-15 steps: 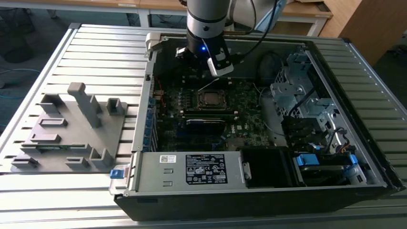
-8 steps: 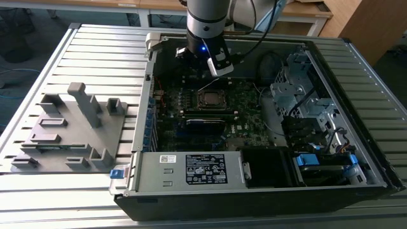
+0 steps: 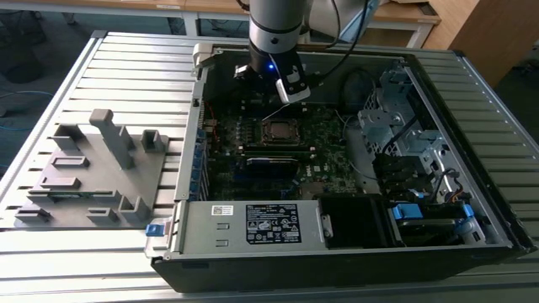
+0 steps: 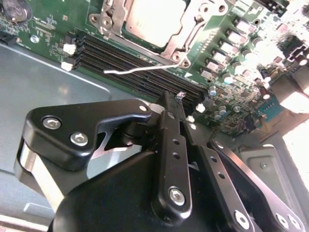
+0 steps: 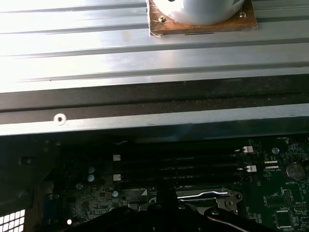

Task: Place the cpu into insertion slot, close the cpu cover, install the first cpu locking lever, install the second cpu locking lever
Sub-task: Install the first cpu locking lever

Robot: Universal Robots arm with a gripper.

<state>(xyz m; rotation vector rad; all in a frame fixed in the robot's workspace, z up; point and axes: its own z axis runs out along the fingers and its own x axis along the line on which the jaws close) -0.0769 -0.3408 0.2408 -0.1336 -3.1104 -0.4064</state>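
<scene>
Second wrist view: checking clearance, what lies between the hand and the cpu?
In the second wrist view, black memory slots and a thin pale wire lie there.

A table of grey ribbed metal slats fills most of the exterior view, its long grooves running from the exterior view's left to its right. Beyond its far edge stand desks with pale wooden tops on light-coloured legs. At the exterior view's far right is a wooden cabinet. A dull grey-blue floor shows past the table's far corner on the exterior view's left. In the first wrist view strong light glares off the table slats, bleaching several of them almost white, while the grooves between them stay dark
</scene>
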